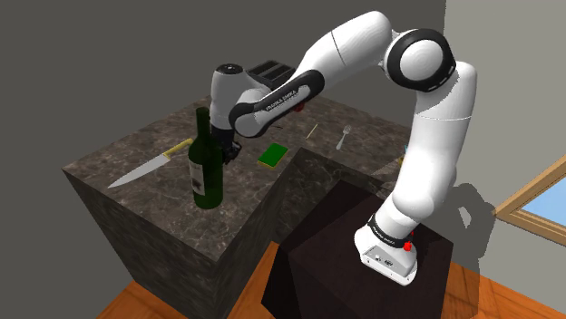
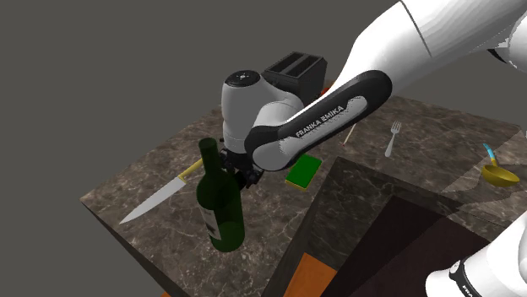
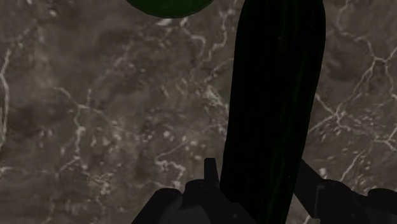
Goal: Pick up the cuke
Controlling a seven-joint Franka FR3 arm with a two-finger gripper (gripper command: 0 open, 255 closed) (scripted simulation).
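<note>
counter: dark marble | on it: knife; green bottle; green pad; fork; toaster

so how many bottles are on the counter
1: a dark green bottle stands upright near a corner of the counter, just beside the claw, which clasps the cucumber. The arm may hide others behind it.
</note>
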